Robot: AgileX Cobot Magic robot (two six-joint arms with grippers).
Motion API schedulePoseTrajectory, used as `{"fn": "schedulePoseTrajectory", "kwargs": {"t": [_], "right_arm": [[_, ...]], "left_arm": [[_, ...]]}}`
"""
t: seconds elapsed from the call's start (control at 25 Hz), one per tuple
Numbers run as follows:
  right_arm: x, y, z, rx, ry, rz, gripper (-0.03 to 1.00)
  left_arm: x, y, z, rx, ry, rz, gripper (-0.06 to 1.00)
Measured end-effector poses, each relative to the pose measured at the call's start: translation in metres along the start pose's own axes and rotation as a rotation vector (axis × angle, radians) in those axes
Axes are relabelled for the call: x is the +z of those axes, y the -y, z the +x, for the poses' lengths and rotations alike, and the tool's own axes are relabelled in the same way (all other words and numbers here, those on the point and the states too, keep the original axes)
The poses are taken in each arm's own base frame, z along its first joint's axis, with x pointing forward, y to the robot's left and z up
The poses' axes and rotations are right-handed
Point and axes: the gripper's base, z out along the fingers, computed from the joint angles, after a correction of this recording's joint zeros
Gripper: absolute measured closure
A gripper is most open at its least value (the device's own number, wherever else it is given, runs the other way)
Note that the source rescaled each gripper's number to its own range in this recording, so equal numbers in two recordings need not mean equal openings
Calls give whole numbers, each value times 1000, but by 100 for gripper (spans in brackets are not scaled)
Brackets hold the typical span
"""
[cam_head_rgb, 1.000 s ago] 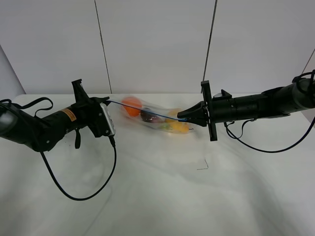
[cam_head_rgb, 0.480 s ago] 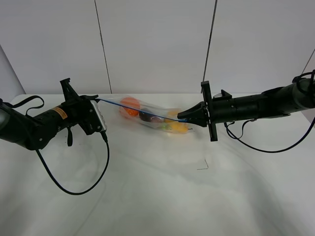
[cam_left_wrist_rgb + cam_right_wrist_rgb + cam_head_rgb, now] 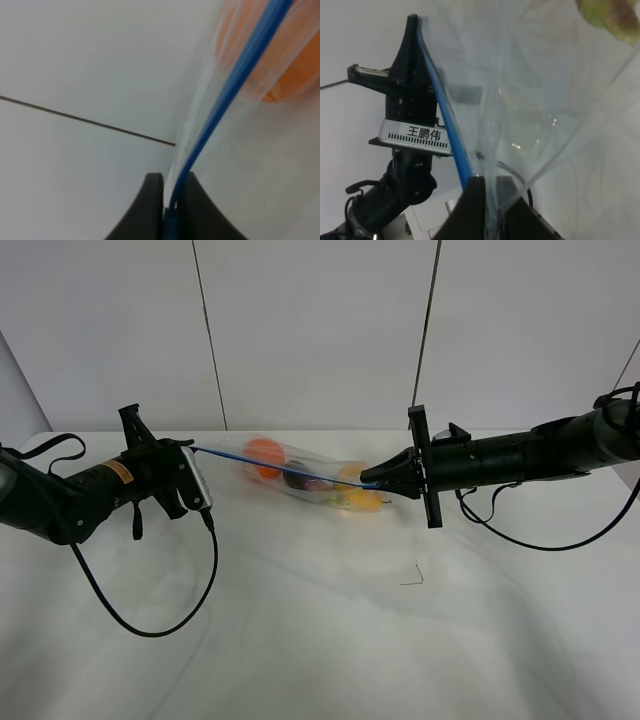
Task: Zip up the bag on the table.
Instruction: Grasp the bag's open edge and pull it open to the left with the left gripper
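The white tabletop (image 3: 320, 640) is carrying the bag (image 3: 310, 478) (produce showing through) at its far middle. The left gripper (image 3: 190, 448) and right gripper (image 3: 368, 480) are each pinching opposite ends of the blue zipper strip (image 3: 270, 465), pulling it taut. The zipping is looking nearly finished, though the seal is not confirmable.

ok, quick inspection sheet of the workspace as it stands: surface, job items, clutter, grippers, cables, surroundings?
Surface: white table, one small dark mark near the middle.
Job's things: clear bag with orange, purple and yellow produce inside; its blue zipper strip is stretched between the two grippers.
Clutter: nothing seen.
Grippers: left gripper, fingers shut on one end of the strip; right gripper shut on the other end.
Cables: black cable loops on the table below the left arm; second cable sags below the right arm.
Surroundings: pale wall panels with dark seams.
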Motion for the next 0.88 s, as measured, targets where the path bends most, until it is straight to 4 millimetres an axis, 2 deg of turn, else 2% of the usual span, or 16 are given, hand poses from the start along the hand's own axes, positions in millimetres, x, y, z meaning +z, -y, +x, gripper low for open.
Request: {"fn": "schedulePoseTrajectory", "kwargs": {"t": [0.16,0.24,0.36,0.44,0.56,0.68,0.88], "right_arm": [[0,0,0,0,0,0,97],[0,0,0,0,0,0,97],[0,1,1,-4,-9,7,97],[0,1,1,-6,-12,9,97],[0,1,1,-4,-12,9,97],[0,1,1,-2,-12,9,97],[0,1,1,2,-12,9,97]], "left_arm": [[0,0,0,0,0,0,94],[0,0,0,0,-1,0,89],[0,-2,5,-25,-32,-14,69],[-1,-2,7,-43,-42,-14,47],[-1,-2,8,-91,-49,-13,24],[-1,-3,11,-162,-73,-25,18],[-2,-6,17,-377,-137,-80,16]]}}
